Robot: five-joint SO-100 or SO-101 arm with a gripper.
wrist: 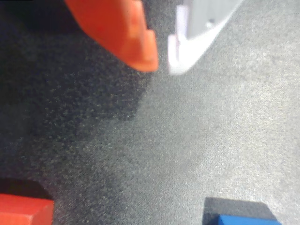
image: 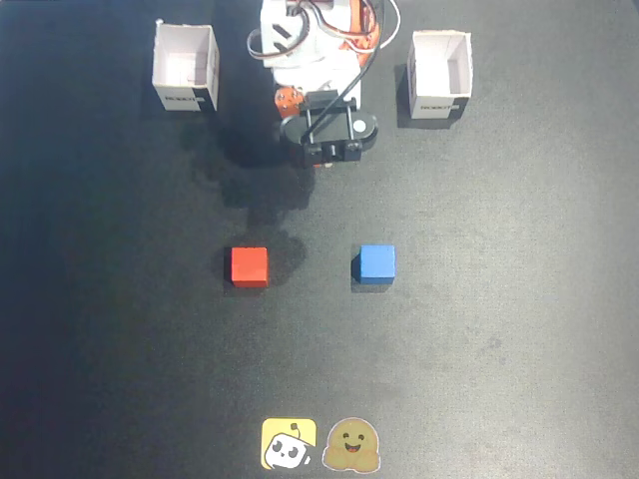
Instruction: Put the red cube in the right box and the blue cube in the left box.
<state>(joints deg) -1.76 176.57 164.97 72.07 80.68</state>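
Red cube [image: 249, 266] and blue cube [image: 376, 263] sit apart mid-worktop [image: 519, 329], short of both white boxes, and we judge them light, rigid, best pinched across opposite flat faces; our claw [wrist: 161, 61] hangs empty, tips slightly parted.

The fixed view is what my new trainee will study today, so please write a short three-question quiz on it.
1. True or false: the red cube lies left of the blue cube in the fixed view.
2. How many white boxes stand on the black mat?
3. Is either cube between the fingertips of the gripper? A) the red one B) the blue one C) neither

Key: 1 true. 2 two, one at upper left and one at upper right. 3 C: the wrist view shows both cubes lying clear of the fingertips.
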